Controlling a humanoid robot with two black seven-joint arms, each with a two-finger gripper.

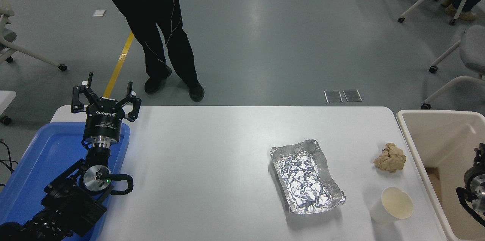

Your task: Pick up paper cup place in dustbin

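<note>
The white paper cup (392,205) stands upright near the table's front right corner, its cream inside showing. The beige dustbin (420,161) stands just right of the table, its rim next to the cup. Part of my right arm (475,188) shows at the right edge over the dustbin; its gripper is out of view. My left gripper (107,95) is open and empty, parked nearly level over the blue tray at the left.
A crinkled foil tray (306,174) lies left of the cup. A crumpled brown paper ball (390,157) lies behind the cup near the bin. A blue plastic tray (49,165) sits at the left edge. A person (159,28) stands beyond the table's far side.
</note>
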